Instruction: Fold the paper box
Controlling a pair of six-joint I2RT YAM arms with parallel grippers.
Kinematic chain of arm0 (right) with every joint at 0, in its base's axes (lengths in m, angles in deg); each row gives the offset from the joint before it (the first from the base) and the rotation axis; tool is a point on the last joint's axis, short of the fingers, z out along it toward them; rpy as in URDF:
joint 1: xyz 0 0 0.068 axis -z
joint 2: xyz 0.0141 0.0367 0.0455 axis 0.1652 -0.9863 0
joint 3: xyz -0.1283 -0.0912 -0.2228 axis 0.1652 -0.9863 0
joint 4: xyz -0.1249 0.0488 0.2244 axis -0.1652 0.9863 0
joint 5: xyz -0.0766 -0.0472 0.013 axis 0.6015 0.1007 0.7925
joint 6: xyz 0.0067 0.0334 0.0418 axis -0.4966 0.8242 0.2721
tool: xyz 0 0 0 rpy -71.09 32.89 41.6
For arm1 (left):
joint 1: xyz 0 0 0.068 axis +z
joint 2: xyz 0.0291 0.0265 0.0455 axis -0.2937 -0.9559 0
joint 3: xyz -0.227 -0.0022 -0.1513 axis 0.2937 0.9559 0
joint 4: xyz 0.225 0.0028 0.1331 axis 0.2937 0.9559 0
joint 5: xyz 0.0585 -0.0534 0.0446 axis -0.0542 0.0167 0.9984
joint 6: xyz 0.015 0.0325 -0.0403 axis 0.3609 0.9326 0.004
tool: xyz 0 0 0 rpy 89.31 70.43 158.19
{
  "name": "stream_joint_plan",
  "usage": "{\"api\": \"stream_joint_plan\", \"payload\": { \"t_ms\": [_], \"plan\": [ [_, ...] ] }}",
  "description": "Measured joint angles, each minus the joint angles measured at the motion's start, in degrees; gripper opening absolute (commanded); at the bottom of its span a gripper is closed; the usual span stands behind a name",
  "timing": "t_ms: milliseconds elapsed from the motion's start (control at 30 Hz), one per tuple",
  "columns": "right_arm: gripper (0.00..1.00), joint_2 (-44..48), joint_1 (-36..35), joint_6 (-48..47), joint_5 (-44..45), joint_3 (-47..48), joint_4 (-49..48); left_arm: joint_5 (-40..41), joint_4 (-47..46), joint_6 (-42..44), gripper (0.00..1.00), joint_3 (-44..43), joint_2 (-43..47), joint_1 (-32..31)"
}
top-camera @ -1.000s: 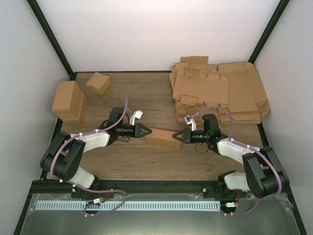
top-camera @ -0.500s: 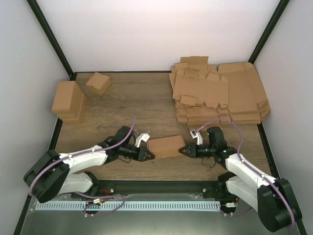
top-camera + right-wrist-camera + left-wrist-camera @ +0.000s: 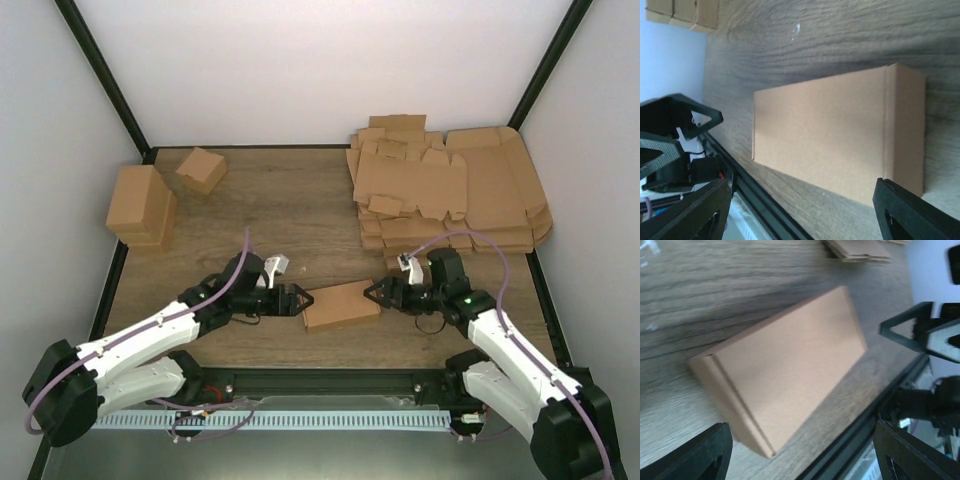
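The paper box [image 3: 341, 305] is a closed, oblong brown box lying flat on the wooden table near its front edge. My left gripper [image 3: 296, 300] is at the box's left end, open and holding nothing. At the right end my right gripper [image 3: 373, 293] is also open, with nothing between its fingers. In the left wrist view the box [image 3: 785, 382] lies ahead of my left gripper [image 3: 802, 457], whose fingers are spread wide and clear of it. The right wrist view shows the box [image 3: 835, 135] ahead of my right gripper [image 3: 802, 215], also spread wide.
A stack of flat die-cut cardboard sheets [image 3: 450, 190] fills the back right. Taller brown boxes [image 3: 140, 205] and a small cube-like box [image 3: 201, 168] stand at the back left. The table's black front rail [image 3: 330, 378] runs just below the paper box.
Both arms brought the box down and toward the near edge, where it now lies flat. Both grippers were shut on its ends and have opened and let go.
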Motion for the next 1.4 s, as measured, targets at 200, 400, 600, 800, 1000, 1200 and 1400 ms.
{"api": "stream_joint_plan", "payload": {
  "t_ms": [200,400,600,800,1000,1200,1400],
  "plan": [
    [0.7,-5.4,0.0,-0.5,6.1,2.3,-0.1,6.4,0.0,-5.1,0.86,4.6,1.8,0.0],
    [0.58,-12.5,0.0,-1.9,8.1,2.3,-3.7,7.3,-2.6,-8.1,1.0,7.5,3.9,0.2],
    [0.48,-17.2,0.5,-1.1,5.3,-0.5,-10.7,4.5,-7.4,-9.9,1.0,10.8,3.8,0.4],
    [0.3,-18.0,0.9,-0.2,3.7,-2.7,-14.2,2.0,-11.3,-11.3,1.0,12.5,2.9,0.8],
    [0.16,-17.8,1.0,0.1,3.7,-3.3,-15.8,0.5,-15.1,-12.9,1.0,14.7,1.1,1.9],
    [0.12,-16.5,1.4,0.3,4.0,-4.4,-17.1,-0.9,-18.8,-13.9,1.0,15.0,-3.3,2.0],
    [0.12,-17.4,5.0,0.1,0.3,-5.9,-19.6,-2.9,-24.3,-15.4,1.0,15.0,-7.7,2.0]
  ]
}}
